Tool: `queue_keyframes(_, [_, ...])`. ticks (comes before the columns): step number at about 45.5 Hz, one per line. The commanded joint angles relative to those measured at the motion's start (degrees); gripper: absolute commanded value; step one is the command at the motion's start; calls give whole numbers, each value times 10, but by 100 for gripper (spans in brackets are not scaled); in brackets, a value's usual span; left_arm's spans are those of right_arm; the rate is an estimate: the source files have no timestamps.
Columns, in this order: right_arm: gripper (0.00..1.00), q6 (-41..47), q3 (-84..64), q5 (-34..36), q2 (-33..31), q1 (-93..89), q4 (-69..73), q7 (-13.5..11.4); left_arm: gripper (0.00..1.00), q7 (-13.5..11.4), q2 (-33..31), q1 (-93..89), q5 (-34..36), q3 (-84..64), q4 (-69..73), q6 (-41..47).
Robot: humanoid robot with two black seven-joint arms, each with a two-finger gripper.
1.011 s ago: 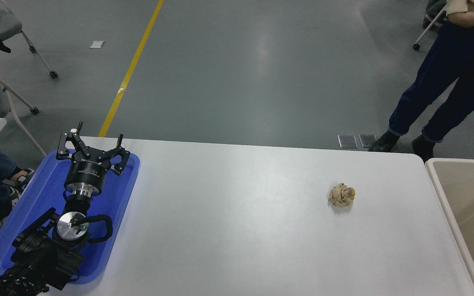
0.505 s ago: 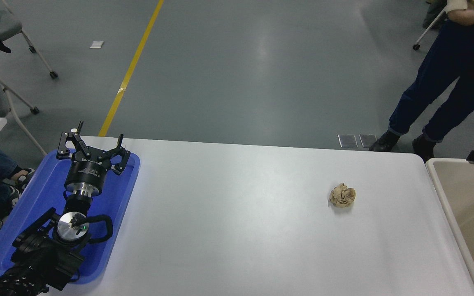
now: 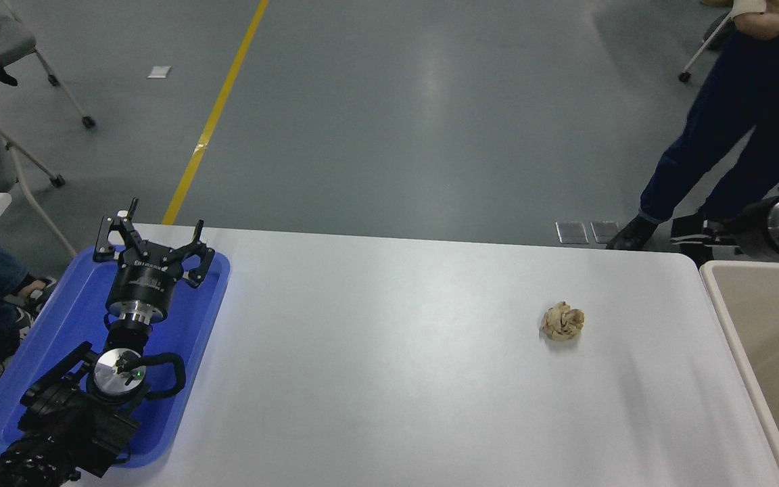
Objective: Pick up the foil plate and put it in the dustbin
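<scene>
**No foil plate anywhere on the table**

The foil plate isn't seen in this view; possibly it's already in the dustbin off the table's right edge, whose inside is mostly cropped. Foil like that is judged light and easily crushed, best pinched at the rim. The right gripper is blurred near the far right corner, so its claw can't be told. The left gripper is parked with fingers spread over the blue tray at the left edge. A paper ball is left near the right edge.

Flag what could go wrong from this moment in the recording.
No foil plate is visible, so the right gripper, blurred near the beige rectangular dustbin, may instead go for the crumpled tan paper ball. It also moves close to a person's dark-trousered legs, so contact is possible.
</scene>
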Motion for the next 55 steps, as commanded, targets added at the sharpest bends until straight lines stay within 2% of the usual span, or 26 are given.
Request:
queue_keyframes(1, [100,24,-43,-2,51,135,139,-1,100,0,0,1,0,0,0,0])
queue_keyframes(10, [100,127,-41,13,113,185,157,1,100,0,0,1,0,0,0,0])
queue_keyframes(15, [100,175,-44,72,152,202,156,-1,100,0,0,1,0,0,0,0])
queue_keyframes(22, [100,186,-75,129,206,226,153,-1,100,0,0,2,0,0,0,0])
queue_keyframes(28, [100,183,-122,184,284,229,133,-1,100,0,0,2,0,-1,1,0])
queue_keyframes(36, [100,185,-134,243,338,219,111,1,100,0,0,2,0,-1,1,0])
queue_keyframes(49, [100,187,-195,237,338,221,114,1,100,-1,0,2,0,-1,0,0])
queue_keyframes(55, [100,192,-196,239,315,221,116,1,100,-1,0,2,0,-1,0,0])
